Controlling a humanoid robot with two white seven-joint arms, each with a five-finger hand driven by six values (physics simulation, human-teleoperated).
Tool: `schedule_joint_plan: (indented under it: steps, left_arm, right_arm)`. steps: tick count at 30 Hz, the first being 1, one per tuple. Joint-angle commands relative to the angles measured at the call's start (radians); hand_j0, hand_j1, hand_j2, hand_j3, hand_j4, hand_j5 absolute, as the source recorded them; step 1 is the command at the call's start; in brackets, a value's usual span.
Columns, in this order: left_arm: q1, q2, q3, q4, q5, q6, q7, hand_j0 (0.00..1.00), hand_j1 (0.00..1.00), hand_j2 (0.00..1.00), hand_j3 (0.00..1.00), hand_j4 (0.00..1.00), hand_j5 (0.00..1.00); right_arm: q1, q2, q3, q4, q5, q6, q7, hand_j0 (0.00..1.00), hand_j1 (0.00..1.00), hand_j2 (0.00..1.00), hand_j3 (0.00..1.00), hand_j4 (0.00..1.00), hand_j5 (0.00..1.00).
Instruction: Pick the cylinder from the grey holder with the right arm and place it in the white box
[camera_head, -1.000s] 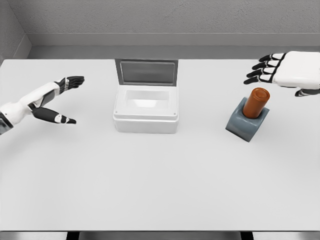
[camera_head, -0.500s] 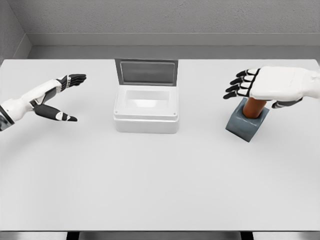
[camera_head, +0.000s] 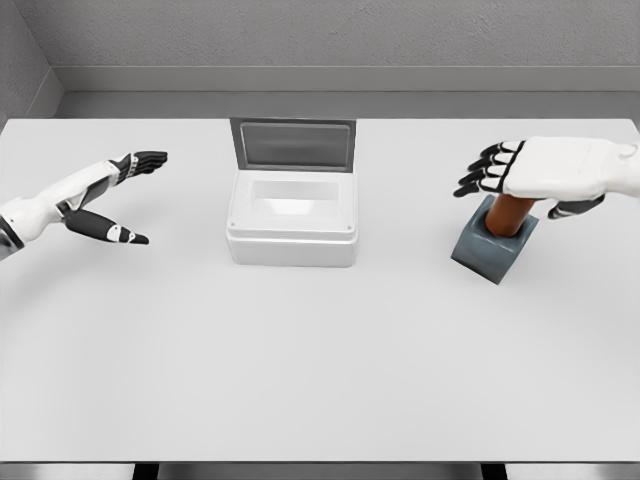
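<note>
Pretty bright, flat, even lighting all over, typical simulator render. The smooth white tabletop (camera_head: 320, 360) looks almost washed out, no glare spots. Shadows are soft and faint: a thin one hugging the base of the glossy white open-lidded box (camera_head: 292, 228), another under the slate-grey wedge-shaped holder (camera_head: 490, 250). Focus is sharp edge to edge, no visible warping, only slight compression fuzz on outlines.

White table (camera_head: 320, 380): carries a white rectangular box (camera_head: 292, 245) at centre, its grey lid (camera_head: 292, 145) upright behind. Right: grey wedge-shaped holder (camera_head: 490, 252) with an orange-brown cylinder (camera_head: 510, 214) standing in it. Right hand (camera_head: 545, 170) above the cylinder top, fingers (camera_head: 485, 170) extended. Left hand (camera_head: 105, 195) at far left, spread, holding nothing.
</note>
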Motion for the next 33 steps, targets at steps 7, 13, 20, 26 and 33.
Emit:
schedule_joint_plan:
  steps: [7, 13, 20, 26, 33]
  left_arm:
    - [0.002, -0.012, 0.001, 0.001, -0.014, 0.001, 0.0, 1.0, 1.0, 1.0, 1.0, 1.0, 1.0]
    - [0.002, -0.011, 0.001, 0.001, -0.014, 0.001, 0.0, 1.0, 1.0, 1.0, 1.0, 1.0, 1.0]
    - [0.002, -0.012, 0.001, 0.002, -0.014, 0.001, 0.0, 1.0, 1.0, 1.0, 1.0, 1.0, 1.0]
    - [0.002, -0.012, 0.001, 0.001, -0.014, 0.001, 0.0, 1.0, 1.0, 1.0, 1.0, 1.0, 1.0]
    - [0.002, -0.012, 0.001, 0.002, -0.014, 0.001, 0.0, 1.0, 1.0, 1.0, 1.0, 1.0, 1.0]
  right_arm:
    - [0.0, 0.004, 0.003, 0.038, 0.016, 0.002, 0.0, 1.0, 1.0, 1.0, 1.0, 1.0, 1.0]
    - [0.003, 0.001, 0.003, 0.037, 0.017, 0.002, 0.0, 1.0, 1.0, 1.0, 1.0, 1.0, 1.0]
    - [0.006, -0.005, 0.003, 0.038, 0.017, 0.002, 0.0, 1.0, 1.0, 1.0, 1.0, 1.0, 1.0]
    - [0.012, -0.01, 0.003, 0.046, 0.019, 0.002, 0.0, 1.0, 1.0, 1.0, 1.0, 1.0, 1.0]
    - [0.012, -0.023, 0.0, 0.049, 0.019, 0.002, 0.0, 1.0, 1.0, 1.0, 1.0, 1.0, 1.0]
